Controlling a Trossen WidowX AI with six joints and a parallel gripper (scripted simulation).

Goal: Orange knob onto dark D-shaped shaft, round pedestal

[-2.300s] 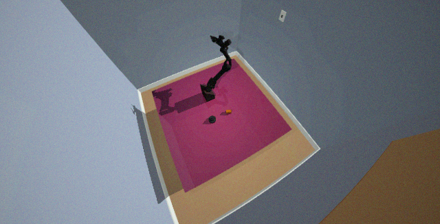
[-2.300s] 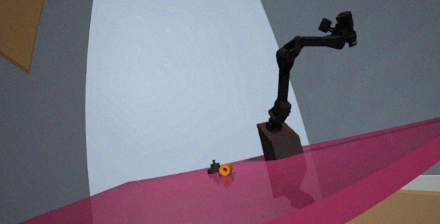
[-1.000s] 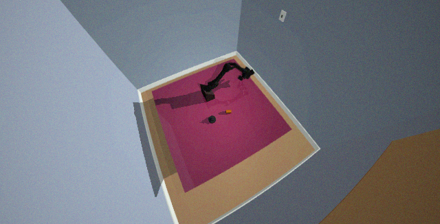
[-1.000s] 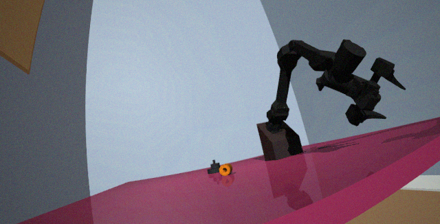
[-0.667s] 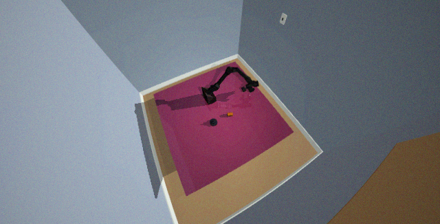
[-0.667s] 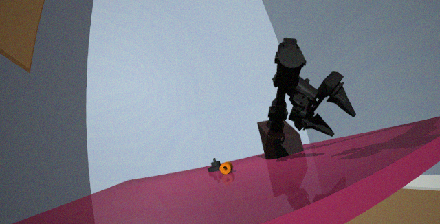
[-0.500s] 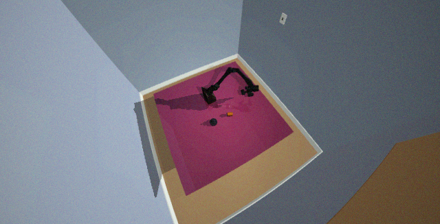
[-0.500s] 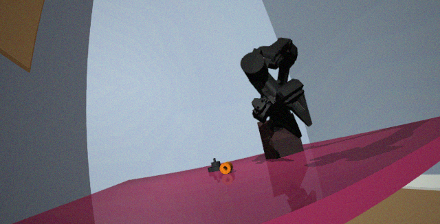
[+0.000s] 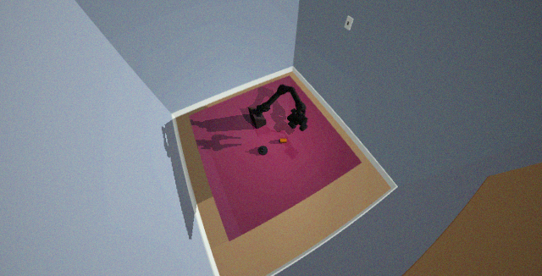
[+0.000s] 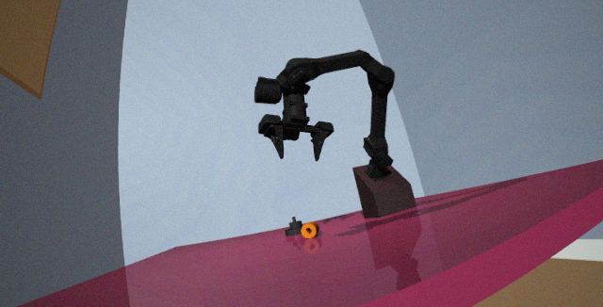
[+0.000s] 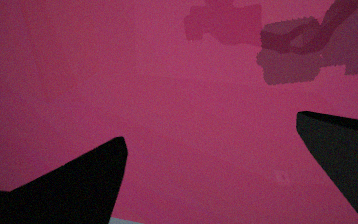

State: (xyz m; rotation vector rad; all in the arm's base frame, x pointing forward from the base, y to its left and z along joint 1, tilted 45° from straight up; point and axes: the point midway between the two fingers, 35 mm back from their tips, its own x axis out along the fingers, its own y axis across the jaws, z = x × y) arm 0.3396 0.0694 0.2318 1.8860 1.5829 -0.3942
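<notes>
The orange knob [image 9: 283,140] [image 10: 309,230] lies on its side on the magenta table top, its round end with the dark hole facing the exterior camera. The dark round pedestal [image 9: 262,151] [image 10: 295,226] stands upright close by, its thin shaft pointing up in the exterior view; the shaft's flat side cannot be made out. My gripper [image 10: 299,159] [image 11: 208,133] is wide open and empty, pointing down high above the table. Neither knob nor pedestal shows in the wrist view. In the top view the fingertips are too small and dark to tell apart.
The arm's dark base block [image 9: 257,119] [image 10: 387,196] stands on the magenta table top [image 9: 296,174] [image 10: 212,269] [image 11: 180,95], farther back than the knob. Shadows of the arm fall across the table. Grey-blue walls stand around it.
</notes>
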